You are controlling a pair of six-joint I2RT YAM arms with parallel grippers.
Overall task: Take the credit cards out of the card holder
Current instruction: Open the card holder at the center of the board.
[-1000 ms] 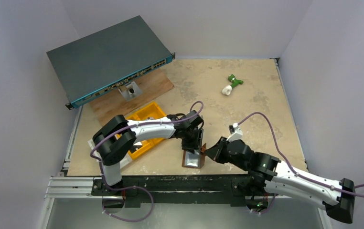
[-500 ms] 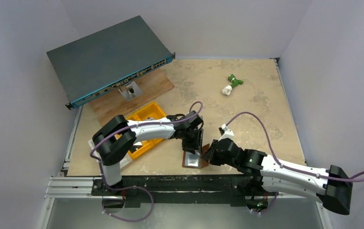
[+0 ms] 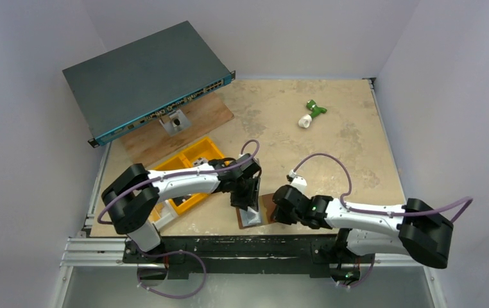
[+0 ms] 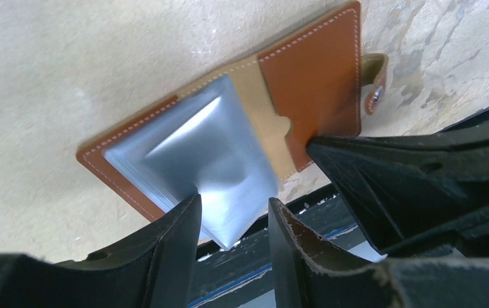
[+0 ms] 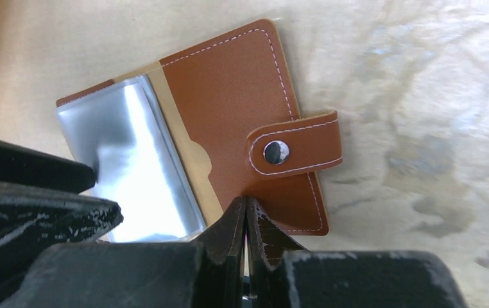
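Card holder (image 3: 259,217) lies open and flat at the table's near edge, between the two arms, with the snap tab (image 5: 296,151) on the right-hand flap. Clear plastic sleeves are a pale silvery stack on the left half. Their near corner sticks out past the holder.

Left gripper (image 4: 232,221): medium gap, one finger on each side of that corner and bearing on the sleeve edges. The sleeves bow up between the fingers, but there is no grip on the stack yet.
Right gripper (image 5: 245,208): fingers fully together, tip pressed on the near edge of the brown flap, just below the tab.

Clutter:
- Both grippers crowd the holder, almost touching each other above it. From above they hide most of the sleeves.
- Yellow bin (image 3: 197,151) is just behind and left of the holder. The left arm lies across it.
- Wood board (image 3: 200,119) is behind the bin, with a small metal bracket (image 3: 176,120) on it.
- Dark blue-grey network switch (image 3: 142,77) sits tilted over the board at far left.
- Green-and-white plastic part (image 3: 311,113) is far right of centre, well apart from everything.
- Purple cables loop off both wrists.

Table (image 3: 344,160) is beige, mottled and worn. An aluminium rail (image 3: 94,250) runs along the near side. Plain pale walls on three sides.
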